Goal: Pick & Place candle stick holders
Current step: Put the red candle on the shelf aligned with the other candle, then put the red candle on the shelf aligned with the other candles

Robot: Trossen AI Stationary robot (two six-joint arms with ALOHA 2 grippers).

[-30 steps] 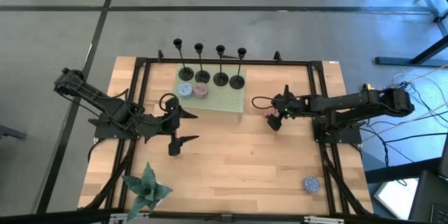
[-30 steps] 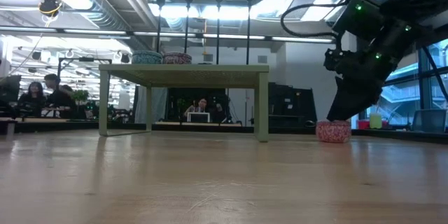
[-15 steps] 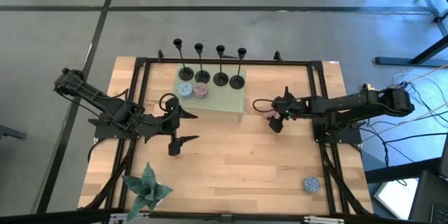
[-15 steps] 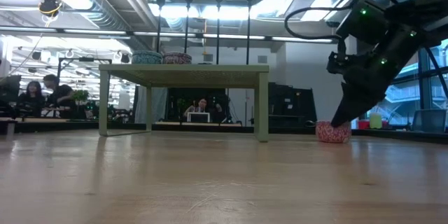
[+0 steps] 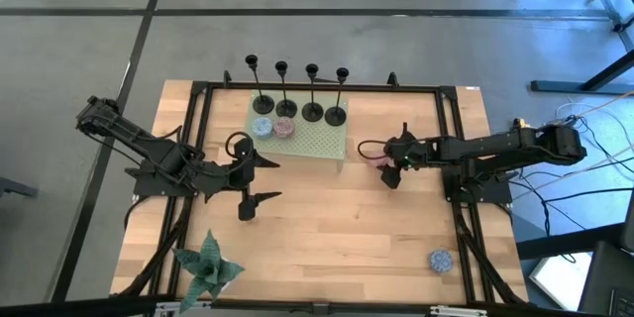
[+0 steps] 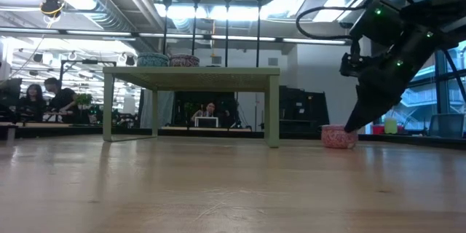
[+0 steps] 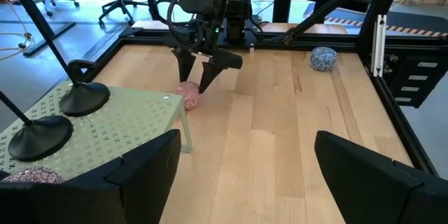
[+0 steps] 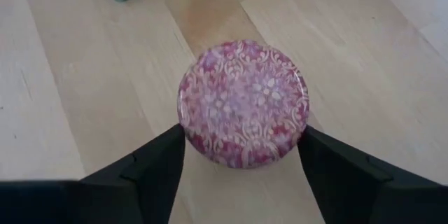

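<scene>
Several black candle stick holders [image 5: 297, 109] stand by their round bases on a low green stand [image 5: 322, 144] at the far middle of the table. Their stems rise above it in the low view [image 6: 211, 22]. My right gripper [image 5: 384, 166] is right of the stand, low over the table, shut on a pink patterned round tin [image 8: 242, 102]. My left gripper [image 5: 272, 180] hangs open above the table's left half and touches nothing. My right gripper pinches the pink tin between its two fingers, one on each opposite side of the round wall [image 8: 183, 112]. The fingers [image 6: 358, 113] slant down at it from the table's right side. The tin [image 6: 338, 137] stands flat on the table, lid up.
A teal tin [image 5: 263, 128] and another pink tin [image 5: 284, 129] sit on the green stand. A blue tin [image 5: 441, 260] lies near the front right, and a green paper plant [image 5: 208, 265] at the front left. A black frame [image 5: 198, 89] borders the table.
My right gripper has rolled slightly at the wrist. The pink tin between its fingers has slid a little along the table toward the left.
</scene>
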